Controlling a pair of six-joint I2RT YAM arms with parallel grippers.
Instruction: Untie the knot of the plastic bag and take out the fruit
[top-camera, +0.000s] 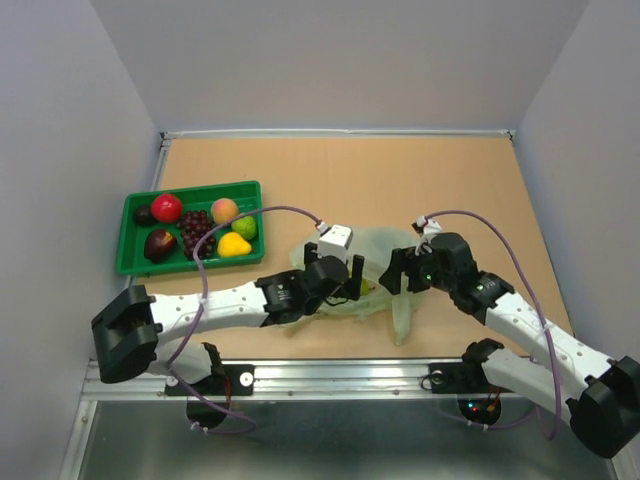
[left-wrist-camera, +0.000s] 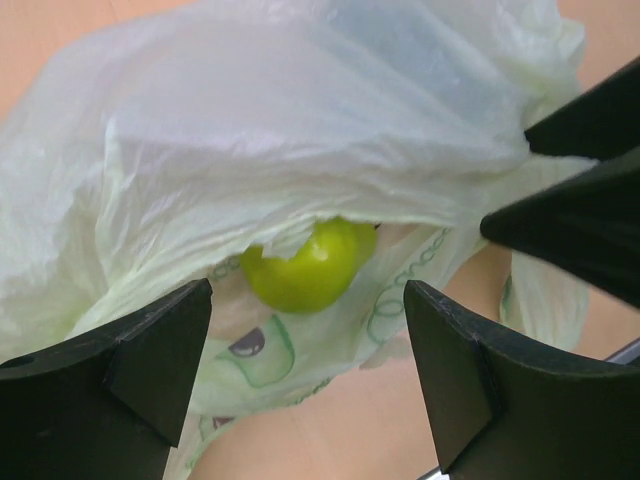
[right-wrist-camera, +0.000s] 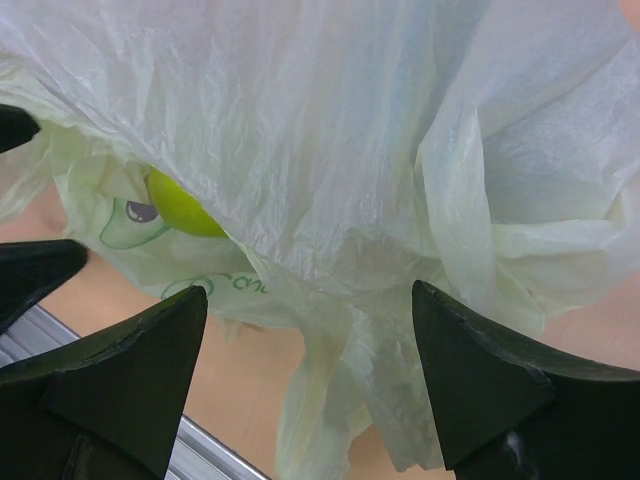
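Looks nearly done: no knot seen on bag (top-camera: 378, 243), lying mouth-open mid-bench (top-camera: 300, 170), one green fruit (left-wrist-camera: 310, 265) inside, other fruit (top-camera: 167, 207) in tray (top-camera: 190, 190). Grips nothing: left pincer (left-wrist-camera: 305, 330) and right pincer (right-wrist-camera: 310, 340) spread wide, flanking bag.

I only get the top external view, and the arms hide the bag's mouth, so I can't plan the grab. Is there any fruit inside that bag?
Observer: Yes. The left wrist view shows one lime-green round fruit under a fold of the plastic bag.
Operator: Is the left hand on it?
Observer: No. The left hand is open, and the fruit sits just ahead of its fingers, not held.
Operator: And the right hand?
Observer: The right hand is open too. Crumpled bag plastic lies between and beyond its fingers, but I can't tell whether it touches them.
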